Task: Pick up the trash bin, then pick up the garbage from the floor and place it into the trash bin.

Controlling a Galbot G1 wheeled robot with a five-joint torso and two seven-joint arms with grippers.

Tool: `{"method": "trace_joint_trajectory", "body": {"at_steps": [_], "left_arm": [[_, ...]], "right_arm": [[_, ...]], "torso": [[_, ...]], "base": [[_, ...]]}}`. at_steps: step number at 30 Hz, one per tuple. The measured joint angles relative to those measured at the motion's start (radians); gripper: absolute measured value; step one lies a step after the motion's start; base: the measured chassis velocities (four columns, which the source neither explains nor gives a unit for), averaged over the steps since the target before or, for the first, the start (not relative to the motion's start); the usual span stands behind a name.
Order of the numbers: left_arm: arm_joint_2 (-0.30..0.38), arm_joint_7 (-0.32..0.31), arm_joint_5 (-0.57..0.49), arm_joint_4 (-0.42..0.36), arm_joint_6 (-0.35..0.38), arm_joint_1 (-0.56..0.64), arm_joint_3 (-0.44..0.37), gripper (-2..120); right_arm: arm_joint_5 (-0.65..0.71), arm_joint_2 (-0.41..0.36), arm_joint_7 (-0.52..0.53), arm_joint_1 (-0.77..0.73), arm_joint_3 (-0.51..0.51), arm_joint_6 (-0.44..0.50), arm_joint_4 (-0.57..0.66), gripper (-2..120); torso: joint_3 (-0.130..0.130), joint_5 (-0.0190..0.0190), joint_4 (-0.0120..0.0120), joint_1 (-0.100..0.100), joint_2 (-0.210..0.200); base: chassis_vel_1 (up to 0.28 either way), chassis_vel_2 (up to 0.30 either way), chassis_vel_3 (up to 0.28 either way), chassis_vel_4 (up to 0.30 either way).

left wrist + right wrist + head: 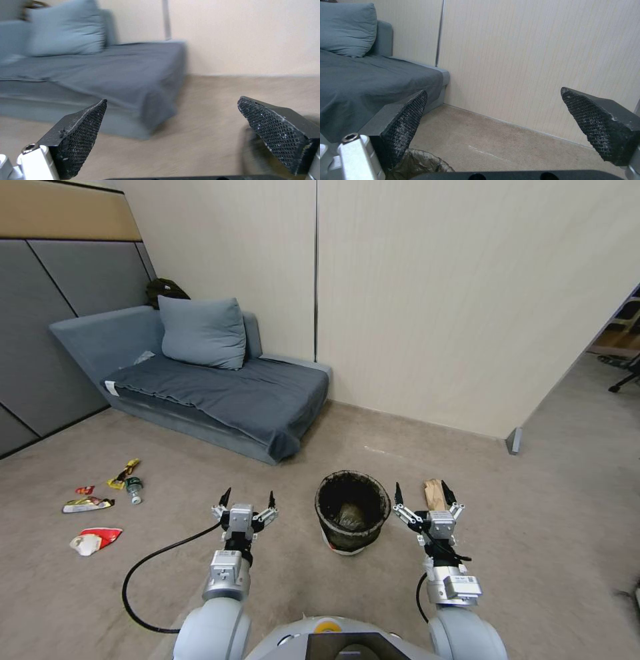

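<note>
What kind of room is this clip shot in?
Probably an office lounge or rest corner: a grey sofa bed with a cushion, panelled walls, beige carpet, and office chair legs past the partition.

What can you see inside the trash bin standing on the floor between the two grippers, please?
Inside the trash bin, a dark liner covers the rim and walls, and one crumpled tan-grey lump lies at the bottom. Anything beneath that lump, and the bin's floor, is hidden.
</note>
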Motion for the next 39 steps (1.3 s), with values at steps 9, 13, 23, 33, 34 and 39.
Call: {"method": "trace_joint_trajectory", "body": {"at_steps": [9, 13, 23, 33, 34, 39], "left_arm": [[0.071, 0.111, -0.176, 0.063, -0.021, -0.098, -0.009, 100], [0.106, 0.136, -0.246, 0.112, -0.014, -0.15, 0.001, 100], [0.134, 0.149, -0.323, 0.204, 0.018, -0.228, 0.035, 100], [0.127, 0.147, -0.349, 0.281, 0.035, -0.298, 0.088, 100], [0.126, 0.146, -0.351, 0.286, 0.037, -0.303, 0.092, 100], [0.12, 0.123, -0.371, 0.336, 0.058, -0.361, 0.12, 100]], "right_arm": [[-0.002, 0.0, -0.005, 0.005, -0.006, -0.001, -0.007, 100], [-0.002, 0.0, -0.006, 0.005, -0.004, -0.001, -0.007, 100], [-0.003, 0.0, -0.007, 0.005, 0.006, -0.001, -0.003, 100], [-0.004, 0.0, -0.007, 0.006, 0.007, -0.001, -0.003, 100], [-0.004, 0.0, -0.007, 0.006, 0.007, -0.001, -0.003, 100], [-0.005, 0.0, -0.007, 0.006, 0.008, -0.001, -0.003, 100]], "torso": [[0.0, 0.0, 0.0, 0.0, 0.0], [0.0, 0.0001, 0.0, 0.0, 0.0], [0.0, 0.0, 0.0, 0.0, 0.0], [0.0, 0.0, 0.0, 0.0, 0.0], [0.0, 0.0, 0.0001, 0.0, 0.0], [0.0, 0.0002, 0.0, 0.0, 0.0]], "base": [[0.0, 0.0, 0.0, 0.0], [0.0, 0.0, 0.0, 0.0], [0.0, 0.0, 0.0, 0.0], [0.0, 0.0, 0.0, 0.0], [0.0, 0.0, 0.0, 0.0], [0.0, 0.0, 0.0, 0.0]]}}
